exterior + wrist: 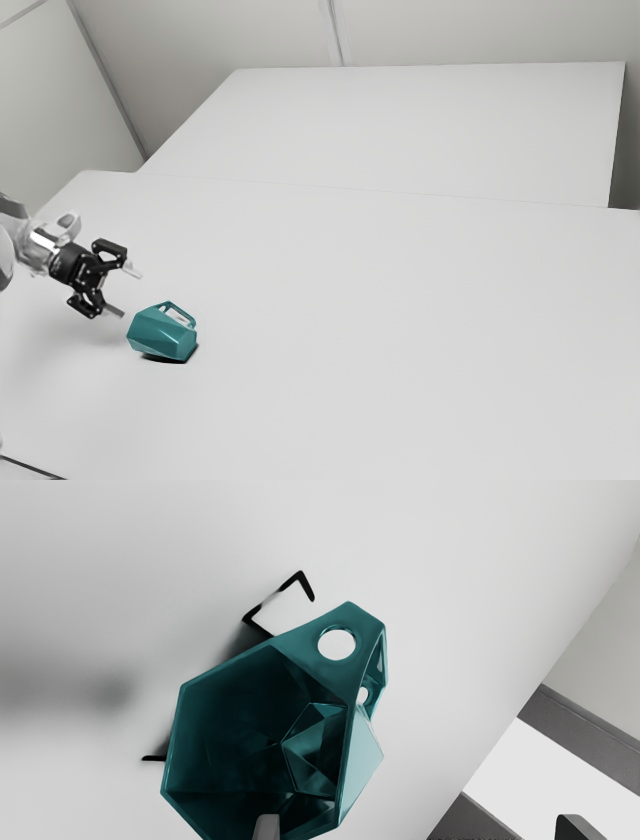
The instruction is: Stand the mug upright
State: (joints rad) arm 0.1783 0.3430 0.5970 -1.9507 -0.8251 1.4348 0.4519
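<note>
Where the mug (160,335) lies: on its side on the table (400,330), toward the exterior view's left; not yet set upright.
Mug mouth (240,735): turned toward the gripper (130,294); faceted teal interior exposed to the wrist view.
Handle (369,630): raised clear of the table; round hole seen in it.
Gripper: held above the table, just beside the mug; fingers (267,827) spread wide, nothing gripped.
Finger spacing: one fingertip seen across the mouth in the wrist view, the other well apart from the mug.
Contact: none seen; a gap is shown between fingertips and mug in the exterior view.
Shadow (168,359): cast dark under the mug.
Backdrop: pale walls (180,80) seen beyond the table.
</note>
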